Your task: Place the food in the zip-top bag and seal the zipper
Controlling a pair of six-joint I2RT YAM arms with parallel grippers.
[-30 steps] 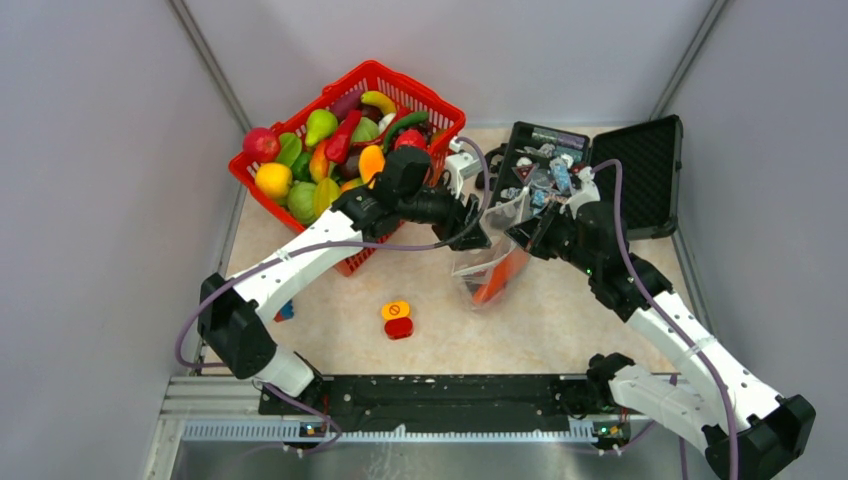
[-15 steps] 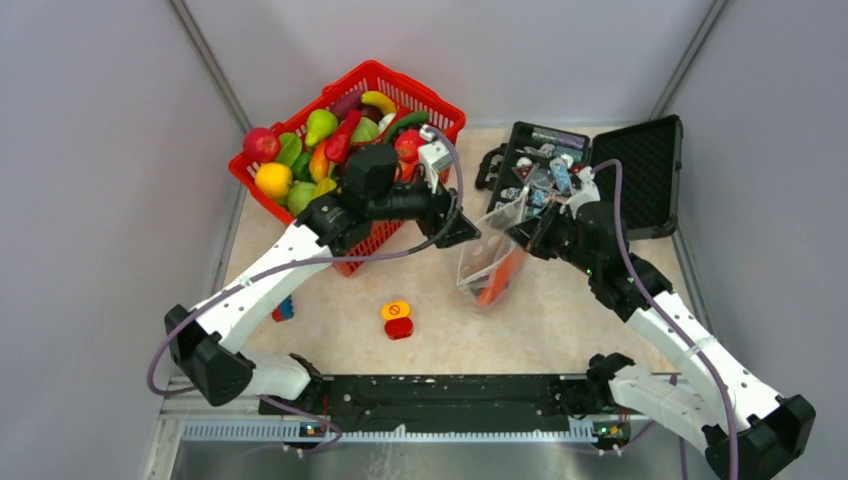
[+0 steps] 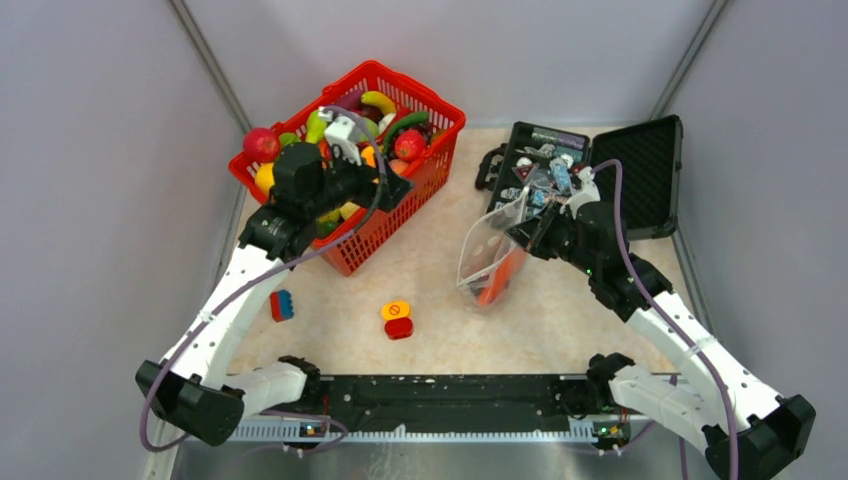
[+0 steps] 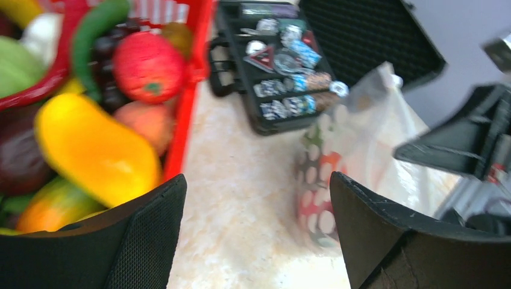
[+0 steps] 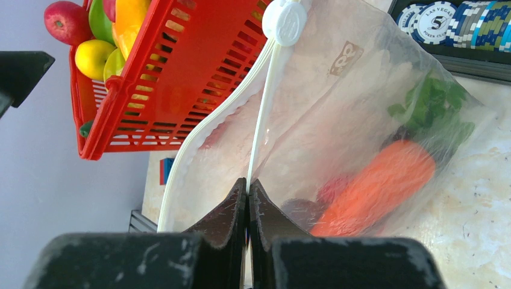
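Orange carrot inside open bag

A red basket stands at the far left of the desk. Well to its right lies a black hard case, lid open and flat - its tray holds poker chips. An orange-and-red button block sits mid-desk; a blue-and-red brick lies near the basket's front corner.
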